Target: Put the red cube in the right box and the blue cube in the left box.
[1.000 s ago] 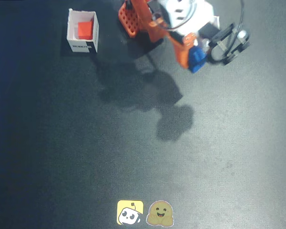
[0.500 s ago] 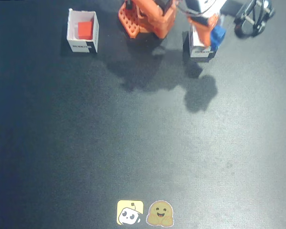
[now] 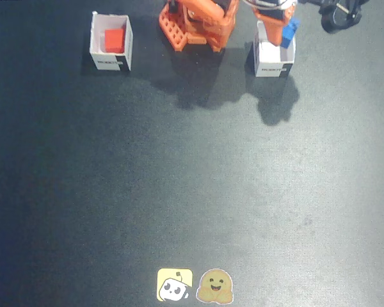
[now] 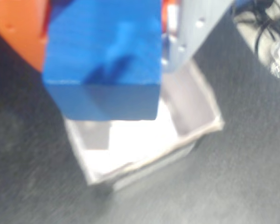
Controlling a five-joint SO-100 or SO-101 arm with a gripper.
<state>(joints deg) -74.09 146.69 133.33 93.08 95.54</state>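
While seen from the fixed view, half done by the look of it: red cube (image 3: 114, 40) lying inside the white box (image 3: 96, 39) on the left of that view, nothing gripping it, nothing near it. Well apart on the right, second white box (image 3: 273, 61) with dark lettering on its front wall, partly covered from above by the orange gripper (image 3: 281, 29). Blue cube (image 3: 289, 31) carried there, over the far right edge of that box, not yet down inside as far as can be judged. Orange arm base (image 3: 195, 22) between the two boxes at the top edge, black cable loop (image 3: 338, 16) off to the upper right, two cartoon stickers (image 3: 194, 285) at the bottom of the dark mat (image 3: 179, 179). From the wrist view, blue cube (image 4: 103, 58) filling the upper left, clamped between an orange finger (image 4: 16, 35) on one side and a pale grey one (image 4: 196, 30) on the other; jaws closed on it, cube clear of the box. Open white box (image 4: 203, 109) directly beneath, slightly offset toward the lower right, its bright floor bare. Left to do, as a judgement only: centre over the opening, lower a little, release the blue cube. Main risk: cube catching the near wall and tipping the light box.
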